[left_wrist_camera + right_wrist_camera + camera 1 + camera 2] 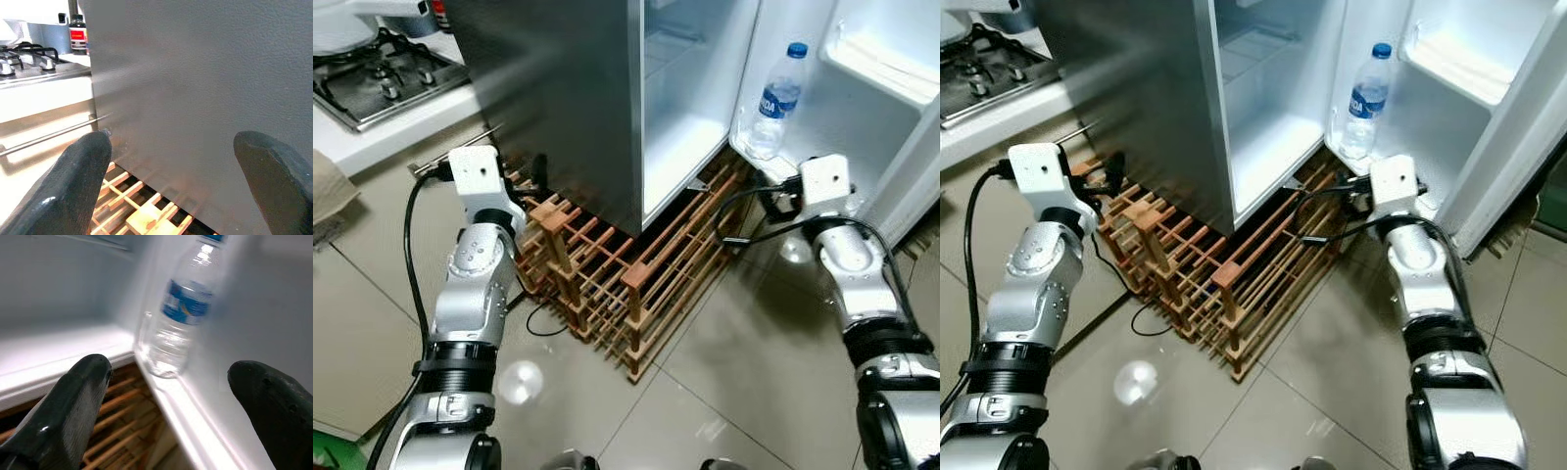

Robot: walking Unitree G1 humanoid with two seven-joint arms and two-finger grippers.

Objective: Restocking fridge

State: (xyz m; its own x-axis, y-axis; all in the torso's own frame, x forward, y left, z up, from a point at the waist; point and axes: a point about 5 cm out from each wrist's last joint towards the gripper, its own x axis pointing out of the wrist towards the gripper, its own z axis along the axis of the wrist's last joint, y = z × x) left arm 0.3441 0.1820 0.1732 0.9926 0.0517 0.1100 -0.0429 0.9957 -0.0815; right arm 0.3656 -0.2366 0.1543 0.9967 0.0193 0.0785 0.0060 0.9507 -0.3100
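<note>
Robot's two silver arms are nearest, both raised toward the fridge. Fridge is the biggest thing here: grey steel side wall, door swung open, white lit interior with bare shelves. It stands on a wooden slatted rack that sticks out from under the fridge onto the tiled floor. A gas stove sits on the counter left of the fridge, with a dark bottle with a red label just beside the fridge's side wall.

Left gripper faces the fridge's grey side wall, fingers spread wide, nothing between them. Right gripper is at the foot of the open fridge door, fingers also wide apart and empty, pointed at the water bottle.

Water bottle: clear plastic, blue cap, blue label, upright in the lowest shelf of the fridge door, close to the fridge's inner edge. It's apart from the right gripper, not touched.
</note>
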